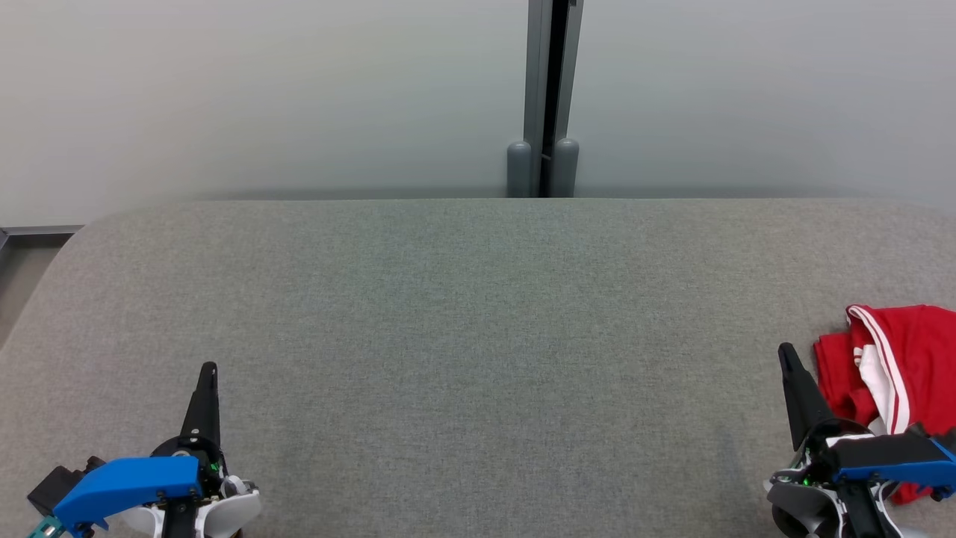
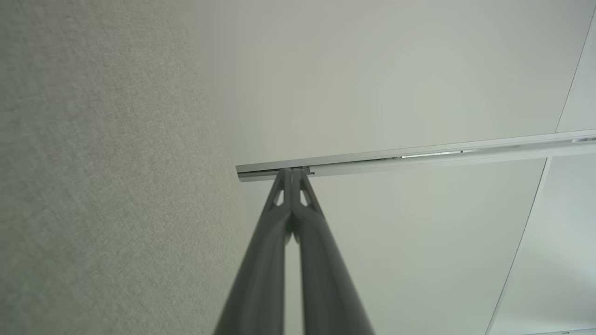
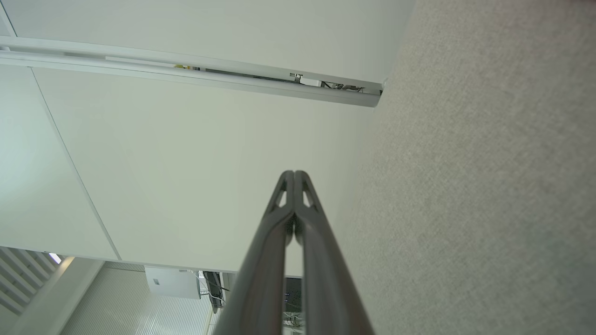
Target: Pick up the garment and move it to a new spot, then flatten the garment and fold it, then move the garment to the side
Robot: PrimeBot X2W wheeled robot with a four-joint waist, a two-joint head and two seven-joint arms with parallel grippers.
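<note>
A folded red garment point(image 1: 900, 366) with white stripes lies at the right edge of the grey fabric table point(image 1: 463, 336), partly cut off by the head view's border. My right gripper point(image 1: 786, 353) stands just left of the garment, shut and empty, fingers pointing away from me; its blue-covered wrist overlaps the garment's near edge. At the lower left my left gripper point(image 1: 209, 368) is shut with nothing in it, far from the garment. In the wrist views both the left gripper's fingertips point(image 2: 292, 173) and the right gripper's fingertips point(image 3: 294, 175) are pressed together.
A pale wall with a grey vertical post point(image 1: 549, 97) rises behind the table's far edge. The table's left corner is rounded, with a strip of floor point(image 1: 22, 276) beyond it. Wide bare fabric stretches between the two grippers.
</note>
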